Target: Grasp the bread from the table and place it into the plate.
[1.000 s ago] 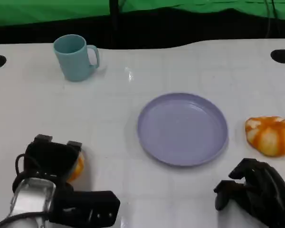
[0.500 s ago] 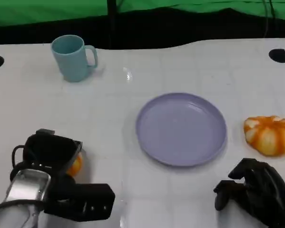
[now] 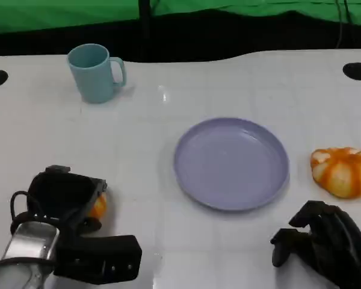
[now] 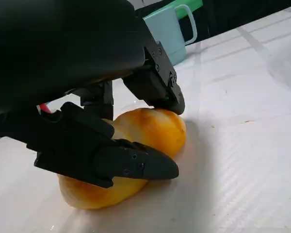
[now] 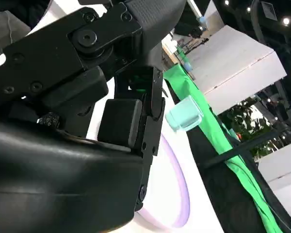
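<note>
The bread (image 3: 98, 206) is a golden-orange roll lying on the white table at the near left. My left hand (image 3: 63, 198) sits over it and hides most of it in the head view. In the left wrist view my left hand (image 4: 87, 73) grips the bread (image 4: 155, 128), one finger pressing on its top and another wrapped across its front. The lilac plate (image 3: 231, 164) lies empty in the middle of the table, well to the right of the bread. My right hand (image 3: 325, 247) rests at the near right with curled fingers and nothing in it.
A light-blue mug (image 3: 95, 72) stands at the far left. An orange-and-white pumpkin-shaped piece (image 3: 343, 171) lies right of the plate, just beyond my right hand. The right wrist view shows the plate's rim (image 5: 177, 194) and the mug (image 5: 184, 114) past my right hand (image 5: 63, 145).
My left hand has risen a little over the bread and drawn slightly toward me. The right hand, plate and mug have stayed put.
</note>
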Robot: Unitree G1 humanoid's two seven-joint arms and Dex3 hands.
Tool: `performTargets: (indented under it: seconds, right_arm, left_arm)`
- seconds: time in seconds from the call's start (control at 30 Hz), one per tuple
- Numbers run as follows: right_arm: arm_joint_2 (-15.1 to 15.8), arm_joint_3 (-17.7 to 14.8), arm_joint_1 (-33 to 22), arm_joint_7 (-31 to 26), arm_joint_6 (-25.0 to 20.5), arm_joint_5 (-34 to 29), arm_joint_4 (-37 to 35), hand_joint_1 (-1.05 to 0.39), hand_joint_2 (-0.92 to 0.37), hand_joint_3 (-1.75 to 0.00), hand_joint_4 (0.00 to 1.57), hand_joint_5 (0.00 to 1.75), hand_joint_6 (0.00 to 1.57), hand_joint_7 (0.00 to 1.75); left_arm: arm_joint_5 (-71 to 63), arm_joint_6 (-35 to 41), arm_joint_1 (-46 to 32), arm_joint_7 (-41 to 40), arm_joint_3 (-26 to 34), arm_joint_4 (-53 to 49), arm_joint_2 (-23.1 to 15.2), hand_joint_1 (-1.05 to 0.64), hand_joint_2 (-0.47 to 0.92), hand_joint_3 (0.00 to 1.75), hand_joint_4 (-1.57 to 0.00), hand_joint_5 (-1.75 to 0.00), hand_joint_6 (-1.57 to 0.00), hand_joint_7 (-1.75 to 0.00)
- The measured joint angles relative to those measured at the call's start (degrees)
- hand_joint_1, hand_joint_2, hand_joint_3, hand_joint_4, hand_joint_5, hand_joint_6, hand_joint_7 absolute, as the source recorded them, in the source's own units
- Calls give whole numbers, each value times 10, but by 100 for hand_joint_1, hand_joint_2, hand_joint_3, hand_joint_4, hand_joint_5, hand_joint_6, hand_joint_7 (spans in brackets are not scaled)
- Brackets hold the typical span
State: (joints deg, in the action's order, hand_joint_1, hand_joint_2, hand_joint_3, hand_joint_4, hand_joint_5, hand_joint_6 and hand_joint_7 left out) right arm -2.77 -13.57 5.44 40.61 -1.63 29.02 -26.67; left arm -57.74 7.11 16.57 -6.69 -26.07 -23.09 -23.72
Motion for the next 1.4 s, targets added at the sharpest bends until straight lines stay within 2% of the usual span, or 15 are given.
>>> performTargets:
  seconds: [0.07, 0.23, 0.27, 0.3, 0.33, 0.37, 0.43, 0.53, 0.6, 0.63, 0.7, 0.8, 0.97, 1.1, 1.4]
  right_arm:
    - [0, 0, 0, 0, 0, 0, 0, -105, -78, 0, 150, 84, 157, 34]
    - [0, -1, 1, -1, -4, 1, -2, -104, -76, 0, 150, 82, 157, 32]
    - [0, -2, 2, 0, -4, 1, -4, -104, -76, 0, 150, 82, 157, 31]
    - [0, -2, 3, 0, -4, 2, -6, -104, -75, 0, 151, 82, 157, 31]
    - [0, -2, 4, 0, -5, 2, -7, -104, -75, 0, 151, 81, 157, 31]
    - [0, -2, 4, 0, -5, 2, -7, -104, -76, 0, 151, 81, 157, 31]
    - [0, -3, 4, -1, -5, 2, -7, -104, -76, 0, 151, 81, 157, 31]
    - [0, -3, 5, -1, -5, 2, -8, -104, -77, -1, 151, 81, 157, 30]
    - [0, -3, 7, 0, -5, 2, -10, -105, -77, -1, 151, 81, 157, 31]
    - [0, -3, 8, 0, -5, 2, -11, -105, -77, 0, 151, 81, 157, 31]
    - [0, -3, 8, 0, -5, 2, -12, -105, -77, 0, 151, 81, 157, 31]
    - [0, -3, 8, -1, -5, 2, -12, -105, -77, -1, 151, 81, 157, 32]
    - [0, -3, 8, -6, -3, 0, -12, -105, -78, -1, 151, 82, 157, 33]
    - [0, -3, 8, -6, 1, 0, -12, -105, -77, 0, 151, 82, 157, 34]
    - [0, -3, 8, -8, 0, 0, -12, -105, -78, 0, 152, 82, 157, 34]
  left_arm:
    - [0, 0, 1, -2, -1, -2, 0, -34, 87, 40, -78, -170, -106, -4]
    - [36, -62, -1, -116, 14, -32, 1, -26, 54, 93, -84, -175, -119, -7]
    - [40, -72, -1, -137, 14, -37, 1, -26, 51, 99, -84, -175, -120, -18]
    - [43, -82, -1, -155, 15, -43, 1, -25, 47, 105, -84, -175, -98, -71]
    - [44, -89, -1, -170, 15, -49, 1, -24, 44, 111, -83, -175, -84, -103]
    - [45, -96, -1, -183, 15, -55, 1, -23, 41, 115, -83, -175, -76, -123]
    - [49, -109, -1, -203, 16, -59, 1, -23, 40, 117, -82, -175, -71, -134]
    - [57, -118, -1, -216, 17, -59, 1, -25, 42, 120, -80, -175, -86, -82]
    - [64, -118, -1, -216, 22, -58, 2, -25, 43, 121, -81, -175, -91, -70]
    - [68, -118, -1, -216, 24, -55, 2, -24, 43, 121, -82, -175, -85, -88]
    - [71, -124, -1, -223, 29, -52, 3, -24, 43, 121, -81, -175, -81, -96]
    - [81, -129, 2, -229, 34, -50, 9, -25, 43, 122, -82, -175, -71, -139]
    - [88, -129, 10, -231, 36, -50, 21, -25, 44, 123, -83, -175, -79, -116]
    - [89, -130, 15, -231, 36, -50, 22, -24, 37, 131, -83, -175, -65, -155]
    - [89, -147, 17, -237, 38, -30, 23, -25, 38, 131, -83, -175, -71, -139]
